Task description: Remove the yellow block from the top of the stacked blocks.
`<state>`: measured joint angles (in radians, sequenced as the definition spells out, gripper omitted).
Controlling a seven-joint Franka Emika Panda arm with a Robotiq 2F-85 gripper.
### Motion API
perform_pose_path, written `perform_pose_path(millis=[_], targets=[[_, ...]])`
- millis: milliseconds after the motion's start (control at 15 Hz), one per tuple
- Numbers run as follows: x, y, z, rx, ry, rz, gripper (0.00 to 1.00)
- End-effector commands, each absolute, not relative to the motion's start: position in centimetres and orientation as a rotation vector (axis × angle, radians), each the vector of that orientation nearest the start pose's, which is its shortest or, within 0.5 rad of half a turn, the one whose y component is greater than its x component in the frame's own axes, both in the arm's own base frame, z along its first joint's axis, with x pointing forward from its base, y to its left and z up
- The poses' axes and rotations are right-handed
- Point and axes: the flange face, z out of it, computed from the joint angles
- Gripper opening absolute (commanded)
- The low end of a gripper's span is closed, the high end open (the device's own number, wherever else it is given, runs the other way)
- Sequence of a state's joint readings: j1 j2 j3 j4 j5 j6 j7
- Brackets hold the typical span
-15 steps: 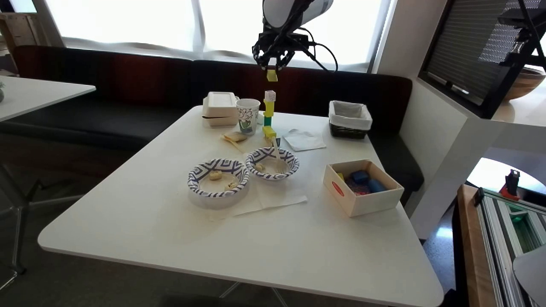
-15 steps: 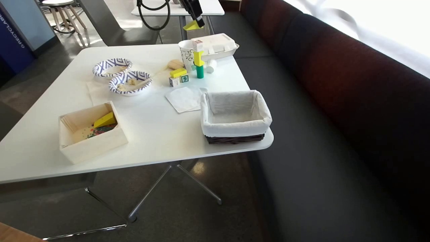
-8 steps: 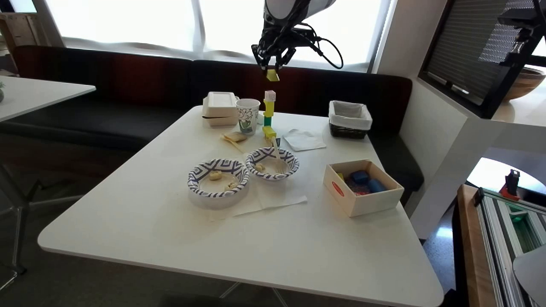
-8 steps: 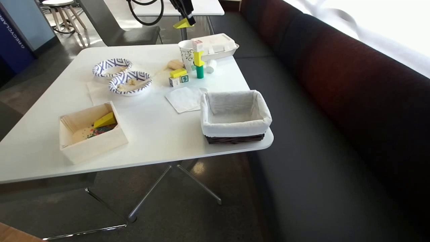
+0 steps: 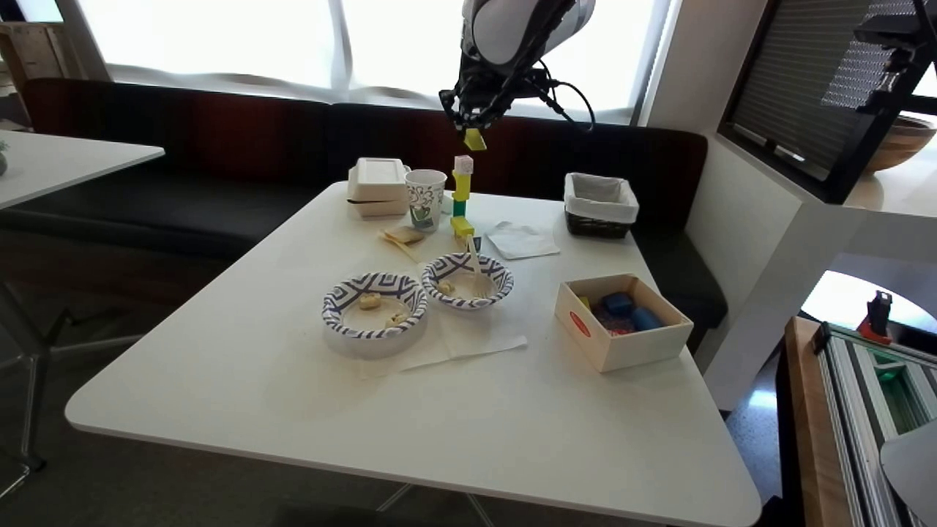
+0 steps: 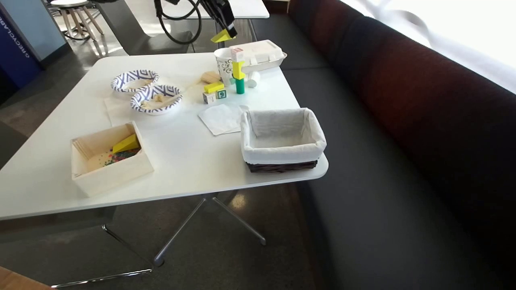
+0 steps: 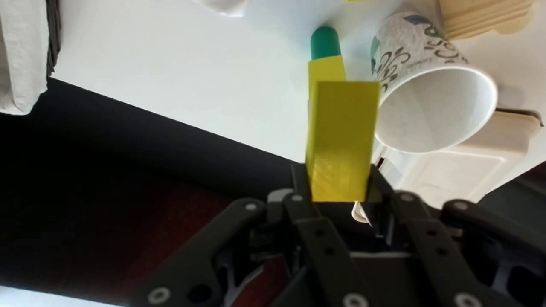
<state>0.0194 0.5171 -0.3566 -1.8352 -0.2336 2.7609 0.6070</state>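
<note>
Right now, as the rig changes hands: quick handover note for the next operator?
Tool: shut on the yellow rectangular-faced block, held in the air.
Stack: upright on the white table; pale printed cube on top, yellow middle section, green cylinder at the bottom.
Done: block is off the stack; both exterior views show a gap between it and the cube.
Left: set down and release; no drop spot named. I'd likely steer away from the stack and patterned paper cup.

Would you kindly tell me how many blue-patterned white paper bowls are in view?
2: the patterned paper bowl holding a pale utensil, nearer the tall coloured block stack, and the matching bowl beside it, farther off. None seems hidden.
</note>
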Motion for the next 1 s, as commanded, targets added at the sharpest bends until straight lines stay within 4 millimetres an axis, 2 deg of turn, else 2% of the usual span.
perform_pose_path(millis=[0,400,667,733,933], targets=[[62.6,-18.0,28.7,-3.098,1.039,-0.776,0.08],[60.6,-16.6,26.9,-3.083,1.03,-0.759,0.08],[59.1,-15.1,25.1,-3.134,1.048,-0.717,0.08],[60.4,-16.1,25.6,-3.131,1.026,-0.713,0.33],[59.8,-15.3,25.0,-3.144,1.035,-0.692,0.33]])
